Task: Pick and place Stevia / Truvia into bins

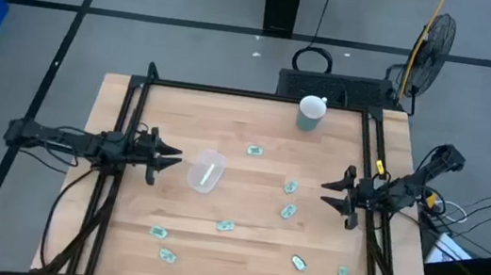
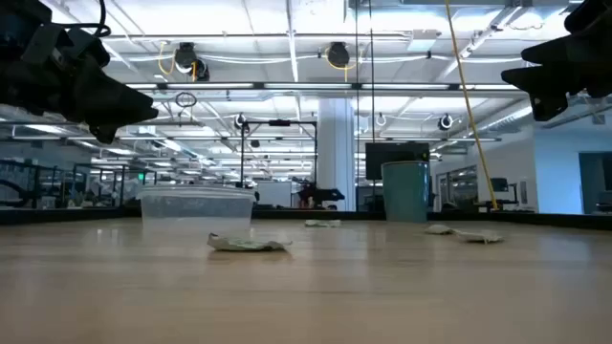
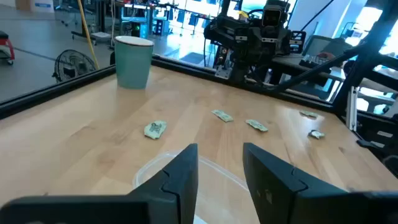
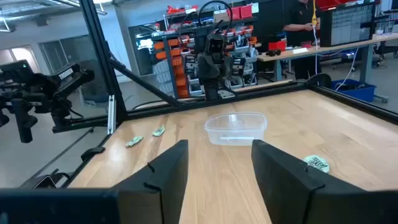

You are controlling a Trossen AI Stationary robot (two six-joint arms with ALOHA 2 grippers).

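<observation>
Several small pale green and white packets lie flat and scattered on the wooden table: one (image 1: 254,150) near the middle, two (image 1: 290,189) (image 1: 288,211) toward the right, others (image 1: 225,225) (image 1: 158,232) (image 1: 298,263) along the near side. The clear plastic bin (image 1: 206,170) stands on the table left of centre, also seen in the low view (image 2: 196,207) and the right wrist view (image 4: 235,127). My left gripper (image 1: 172,157) hovers open just left of the bin, above the table. My right gripper (image 1: 328,194) hovers open at the table's right side, right of the two packets.
A grey-green mug (image 1: 311,112) stands near the far edge, right of centre. Black frame rails (image 1: 121,140) (image 1: 377,164) run along the table's left and right sides. A fan (image 1: 434,39) stands on the floor beyond the far right corner. The table's middle is wood with small packets scattered on it.
</observation>
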